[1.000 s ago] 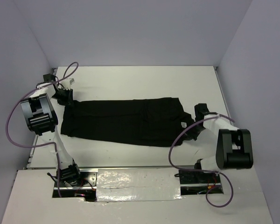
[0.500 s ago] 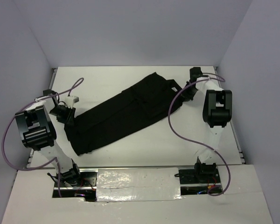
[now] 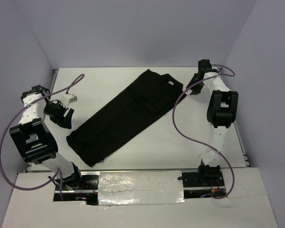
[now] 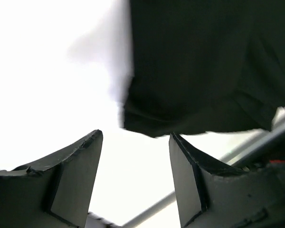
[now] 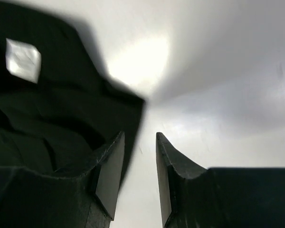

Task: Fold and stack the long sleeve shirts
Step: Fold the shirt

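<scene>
Black fingers of the left gripper point(image 4: 135, 135) are standing well apart, with only the white tabletop point(image 3: 109, 78) showing in the gap. The right gripper point(image 5: 140, 135) is holding its jaws narrowly parted, pale table likewise showing between them; its left finger is sitting just over the cloth's edge.

The plain black soft-fabric long-sleeved shirt point(image 3: 123, 118) is lying flat as a long folded band, running diagonally from the near left to the far right of the table. Its near end is lying just ahead of the left gripper point(image 3: 61, 116); its far end is lying just beside the right gripper point(image 3: 195, 88).

A small white tag point(image 5: 23, 59) is showing near that far end, too blurred for any writing to be read.

Bare table is opening on both long sides of the band, towards the far left and near right corners.

Purple cables point(image 3: 180, 118) are looping from both arms, the right one crossing just beside the shirt's far end. Grey walls point(image 3: 133, 28) are closing three sides, and crinkled silver tape point(image 3: 137, 187) is covering the near edge.
</scene>
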Controlling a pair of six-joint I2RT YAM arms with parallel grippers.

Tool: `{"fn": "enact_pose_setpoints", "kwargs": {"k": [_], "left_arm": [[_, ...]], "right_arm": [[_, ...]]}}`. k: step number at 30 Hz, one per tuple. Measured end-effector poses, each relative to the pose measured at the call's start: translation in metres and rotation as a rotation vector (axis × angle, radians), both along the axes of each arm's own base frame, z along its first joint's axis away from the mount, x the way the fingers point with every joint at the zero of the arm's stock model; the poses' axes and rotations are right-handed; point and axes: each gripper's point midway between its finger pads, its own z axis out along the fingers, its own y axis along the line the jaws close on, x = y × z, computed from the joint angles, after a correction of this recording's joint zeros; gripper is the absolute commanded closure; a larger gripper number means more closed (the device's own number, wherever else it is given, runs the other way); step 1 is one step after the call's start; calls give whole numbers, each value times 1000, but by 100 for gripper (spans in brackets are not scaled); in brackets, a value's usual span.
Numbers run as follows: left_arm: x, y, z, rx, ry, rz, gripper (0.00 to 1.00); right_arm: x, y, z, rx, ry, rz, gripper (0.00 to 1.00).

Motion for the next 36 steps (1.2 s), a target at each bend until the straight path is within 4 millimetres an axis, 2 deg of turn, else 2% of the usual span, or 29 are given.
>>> {"fn": "enact_pose_setpoints", "kwargs": {"k": [3,5,9,11,16,20,24,29,33,36], "left_arm": [[28,9,19,6,-90,46,31],[44,10,18,-9,-122,80,31],[64,2,-10,-33,-102,114,32],[66,-5,-32,-42,-66,114,34],[42,-20,-73,-23,28,66,37],[26,-42,-76,27,5,-79,37],[4,-86,-78,47,0,-317,39],[-28,-142,-77,-15,23,-560,38],[-59,-191,-75,-106,43,-722,37],[-83,-221,-73,-173,58,-807,36]], "right_arm": [[-31,4,1,39,25,-25,65],[-47,11,-6,79,47,-38,68],[-64,27,-35,158,122,-54,77],[-61,36,-38,199,129,-54,79],[-32,45,-37,214,106,-46,80],[9,49,-33,223,68,-41,81],[52,57,-29,275,-1,-44,81],[83,71,-12,366,-92,-54,78],[109,79,17,405,-198,-39,64],[119,78,32,402,-261,-20,58]]}}
